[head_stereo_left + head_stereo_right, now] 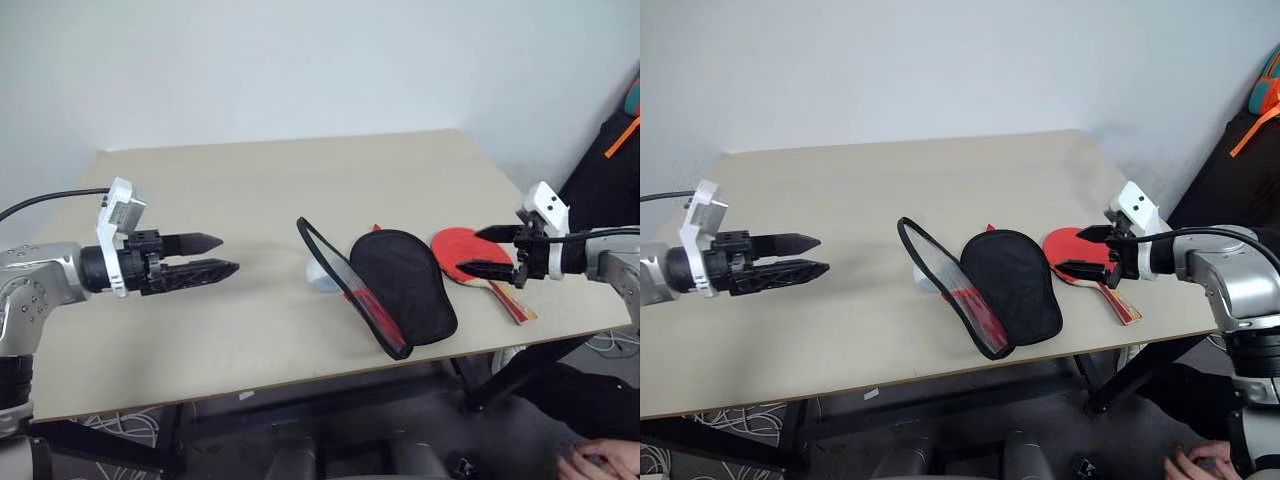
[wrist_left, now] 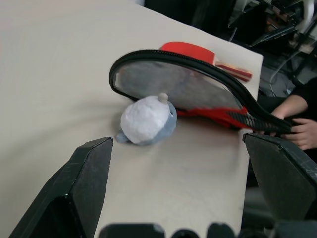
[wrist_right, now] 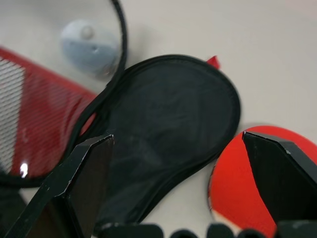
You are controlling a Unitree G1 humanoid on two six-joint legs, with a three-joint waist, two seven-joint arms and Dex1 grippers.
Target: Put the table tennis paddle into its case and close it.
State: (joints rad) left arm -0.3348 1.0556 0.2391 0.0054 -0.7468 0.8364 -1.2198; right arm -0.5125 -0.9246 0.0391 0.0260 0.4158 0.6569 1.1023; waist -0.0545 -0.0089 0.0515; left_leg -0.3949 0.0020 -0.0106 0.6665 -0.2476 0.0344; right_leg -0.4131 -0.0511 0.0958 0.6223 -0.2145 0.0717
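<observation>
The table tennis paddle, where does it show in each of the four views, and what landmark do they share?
Left eye view: table tennis paddle right of centre, beside the open case.
Right eye view: paddle right of centre, beside the case.
Left wrist view: red blade behind the raised case flap.
Right wrist view: red blade, lower right corner.
Shared landmark: the case's black lining.

The two eye views look from above, forward and down, over the whole table (image 1: pixel 250 330) to its far edge. The left wrist view looks low along the tabletop, near the open case (image 2: pixel 198 84). The right wrist view looks down very close on the case. All views share the case.
</observation>
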